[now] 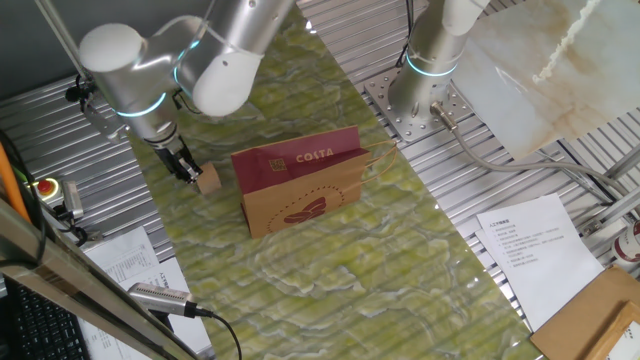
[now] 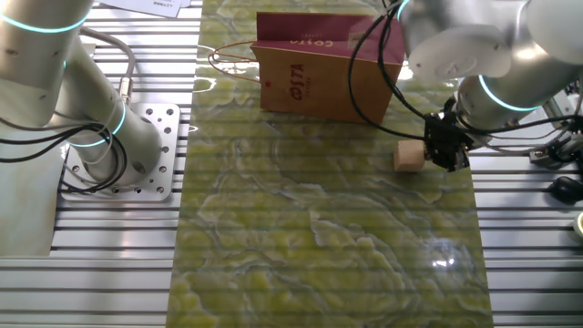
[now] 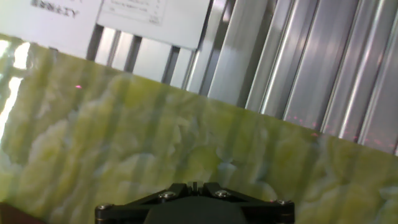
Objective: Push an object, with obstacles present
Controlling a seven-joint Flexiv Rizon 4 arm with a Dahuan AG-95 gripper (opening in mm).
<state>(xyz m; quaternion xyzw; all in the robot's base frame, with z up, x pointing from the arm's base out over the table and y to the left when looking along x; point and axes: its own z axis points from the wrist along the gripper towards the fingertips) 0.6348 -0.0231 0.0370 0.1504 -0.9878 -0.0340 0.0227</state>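
A: Progress? Tool (image 1: pixel 186 168) down at desk level, touching the outer face of the wooden cube (image 1: pixel 208 179), near one long edge of the desk. Fingers apparently together as a single pusher; hand view shows only the dark tool base, so open or closed not certain.

B: Cube position? On the green marbled mat (image 1: pixel 330 270), just beside the paper bag (image 1: pixel 300 190), a narrow gap between. Bag lying across the mat, from the cube's edge toward mid-width, handles toward the far edge.

A: Remaining? Probably most of the push. Goal not marked anywhere; straight line ahead blocked by the bag, so likely a path around it, toward open mat.

B: Surface, room? Mat smooth, glossy, lamp glare. Ribbed metal desk (image 2: pixel 127 264) either side. Second arm's base (image 2: pixel 137 150) bolted at the opposite edge. Printed sheets (image 1: pixel 530 250) on the ribs.
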